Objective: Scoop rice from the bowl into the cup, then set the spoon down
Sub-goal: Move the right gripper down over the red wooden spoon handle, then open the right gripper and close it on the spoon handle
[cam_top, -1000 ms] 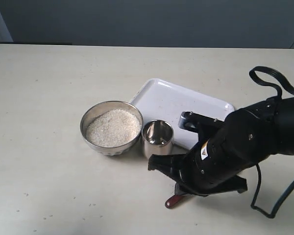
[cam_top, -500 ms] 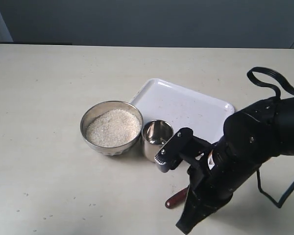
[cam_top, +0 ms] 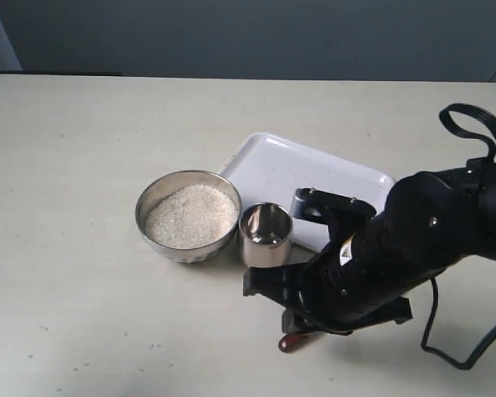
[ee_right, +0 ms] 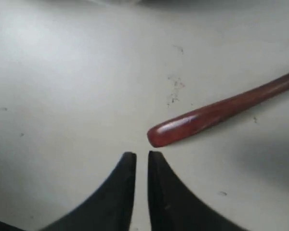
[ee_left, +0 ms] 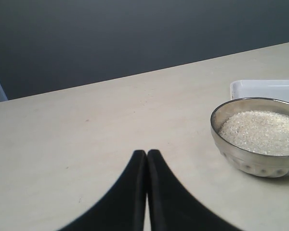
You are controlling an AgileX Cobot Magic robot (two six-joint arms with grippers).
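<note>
Lying on table [cam_top: 83, 165]: spoon [ee_right: 221, 113], just beyond right gripper [ee_right: 142, 155], fingers [ee_right: 120, 192] narrowly parted, gripping nothing. Left gripper [ee_left: 147, 153]: tips pressed together. Rice [cam_top: 190, 215] in bowl [cam_top: 140, 211], beside cup [cam_top: 260, 252].

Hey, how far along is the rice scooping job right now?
Nothing looks done yet: the rice fills the bowl and the cup shows no grains that I can see. In hand: the right gripper, jaws slightly parted, sits by the handle end of the spoon, which lies on the table ungripped. Left: pick up, scoop, pour, set down.
</note>
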